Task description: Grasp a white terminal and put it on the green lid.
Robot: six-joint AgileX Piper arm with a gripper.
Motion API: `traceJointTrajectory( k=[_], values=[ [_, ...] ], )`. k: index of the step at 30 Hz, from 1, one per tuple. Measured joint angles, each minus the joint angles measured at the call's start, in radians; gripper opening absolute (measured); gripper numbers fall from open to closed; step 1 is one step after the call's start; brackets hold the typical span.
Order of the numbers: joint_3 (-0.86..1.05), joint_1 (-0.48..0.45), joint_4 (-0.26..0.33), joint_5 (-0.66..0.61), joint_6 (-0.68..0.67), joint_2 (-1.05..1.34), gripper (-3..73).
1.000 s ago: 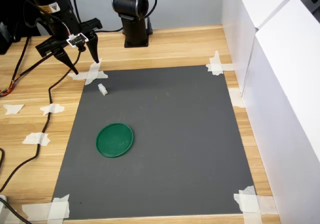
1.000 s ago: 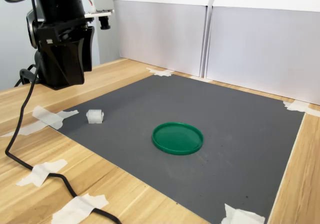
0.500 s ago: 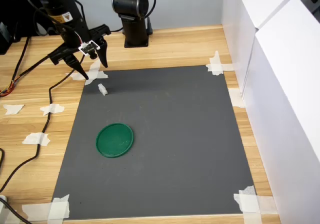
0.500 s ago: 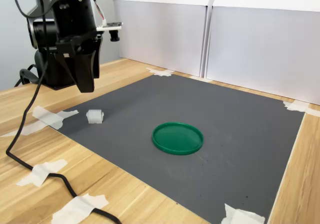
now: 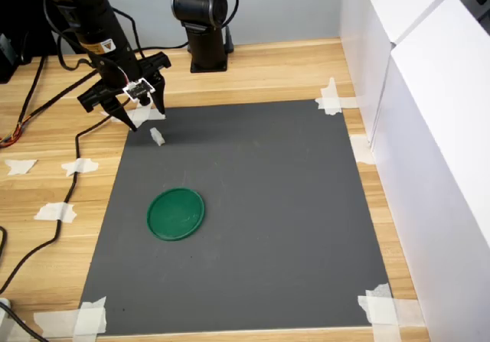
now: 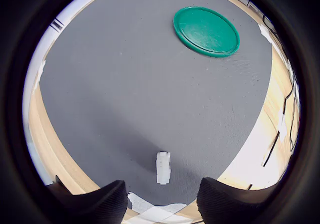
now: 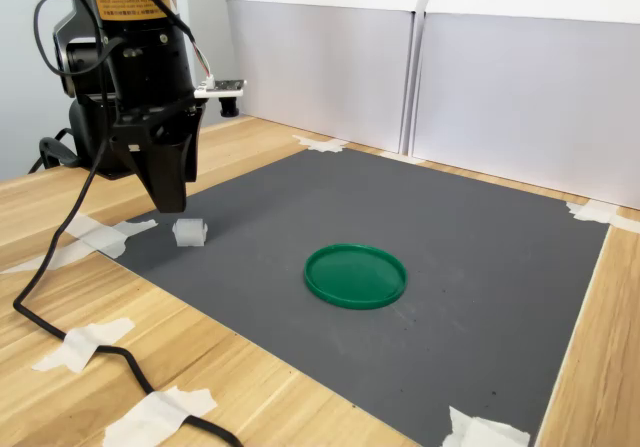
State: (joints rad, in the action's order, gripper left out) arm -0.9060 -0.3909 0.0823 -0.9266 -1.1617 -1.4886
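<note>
The white terminal (image 5: 157, 136) (image 7: 189, 232) is a tiny block lying on the grey mat (image 5: 260, 219) near its far left corner in the first exterior view. My gripper (image 5: 147, 121) (image 7: 170, 205) hangs open just behind and above it, nothing between the fingers. In the wrist view the terminal (image 6: 163, 167) lies a short way ahead of the two dark fingertips (image 6: 102, 204), roughly centred between them. The green lid (image 5: 176, 213) (image 7: 356, 275) (image 6: 206, 31) lies flat on the mat, well apart from the terminal.
A black camera stand (image 5: 203, 21) sits on the wooden table behind the mat. White panels (image 5: 421, 112) wall off the first exterior view's right side. Tape pieces (image 5: 142, 114) hold the mat's corners. A black cable (image 7: 60, 317) trails across the wood.
The gripper has swung in from over the wood and come down toward the terminal, fingers still open. Terminal and lid have not moved.
</note>
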Motion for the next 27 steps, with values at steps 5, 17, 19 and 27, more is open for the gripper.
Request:
traceJointTrajectory(
  k=[5,17,19,27],
  values=[
    [0.001,0.0,-0.001,-0.02,-0.007,-0.002,58.5],
    [0.036,0.0,-0.012,0.052,-0.016,-0.022,58.0],
    [0.056,0.0,-0.014,0.081,-0.027,-0.022,57.9],
    [0.078,0.0,0.012,0.116,-0.065,-0.041,57.8]
  ],
)
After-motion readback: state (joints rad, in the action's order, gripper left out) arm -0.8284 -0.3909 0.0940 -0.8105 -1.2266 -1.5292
